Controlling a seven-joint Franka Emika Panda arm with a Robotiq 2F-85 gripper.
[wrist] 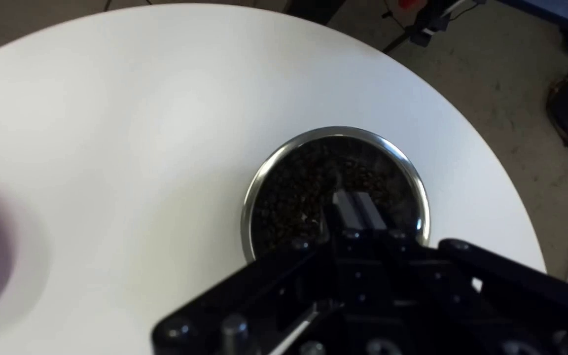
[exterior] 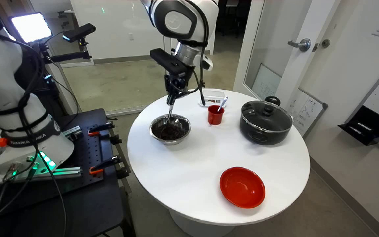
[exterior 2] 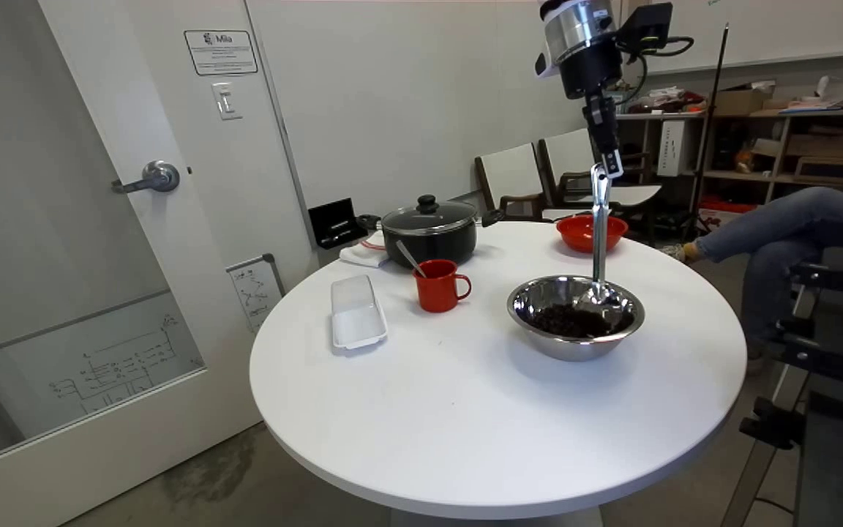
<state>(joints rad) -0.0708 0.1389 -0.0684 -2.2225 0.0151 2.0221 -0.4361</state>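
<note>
- 1 metal ladle: clamped near its top end between the fingers of my gripper, scoop down inside the steel bowl, among dark beans.
- 1 red mug, near that bowl, a slim utensil leaning in it.
- 1 container beside the mug (label too small to read).
- 1 black pot, glass lid on, cloth beside it.
- 1 red bowl, well apart from me.
- Lettering: "Mila" on a sign; "FRANKA" on my arm's base.
- Surface: 1 round white table.
- Room: 1 door, 2 pale chairs, shelves, a seated person in jeans.
</note>
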